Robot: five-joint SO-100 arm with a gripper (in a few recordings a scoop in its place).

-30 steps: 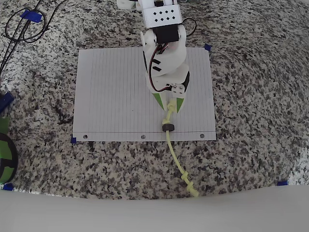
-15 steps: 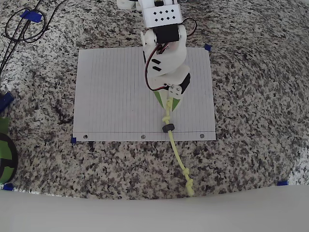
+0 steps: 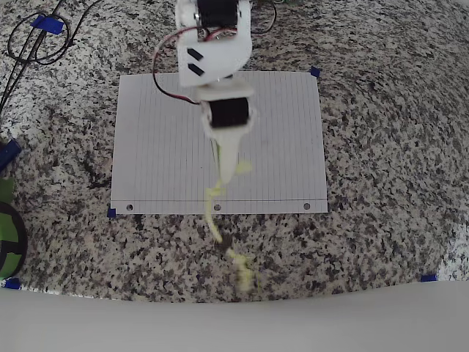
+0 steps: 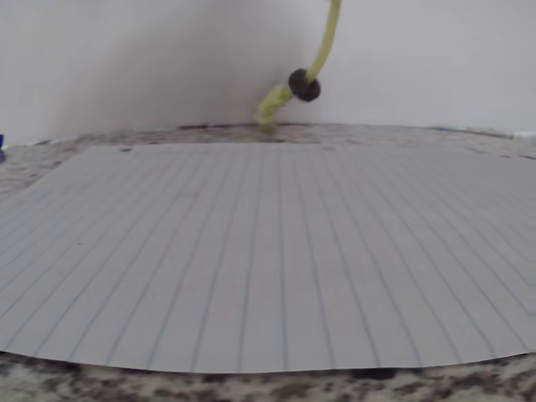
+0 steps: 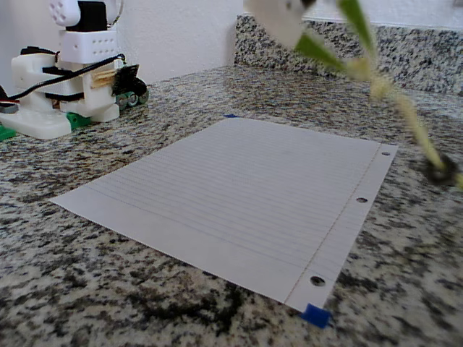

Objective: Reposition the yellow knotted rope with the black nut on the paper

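My gripper [image 3: 228, 173] is lifted above the paper [image 3: 161, 147] and shut on the upper end of the yellow knotted rope [image 3: 215, 213]. The cord hangs down from it, blurred, and crosses the punched edge of the sheet. The black nut [image 3: 226, 243] rides low on the cord, over the granite just past that edge. In the wrist view the rope [image 4: 327, 38] drops from the top with the nut [image 4: 304, 85] on it, beyond the paper [image 4: 251, 268]. In the fixed view the gripper [image 5: 356, 61], rope [image 5: 406, 116] and nut [image 5: 440, 172] hang at the right of the paper [image 5: 239, 188].
Speckled granite countertop [image 3: 381, 147] surrounds the sheet. Blue tape bits [image 3: 315, 72] mark its corners. Black cables [image 3: 37, 37] lie at the top left, and a green and black object [image 3: 9, 235] sits at the left edge. The arm's base [image 5: 65, 79] stands by the wall.
The arm has risen and swung left, lifting the rope off the surface. The nut has moved from the paper's punched edge down and left, off the sheet, and the cord now swings.
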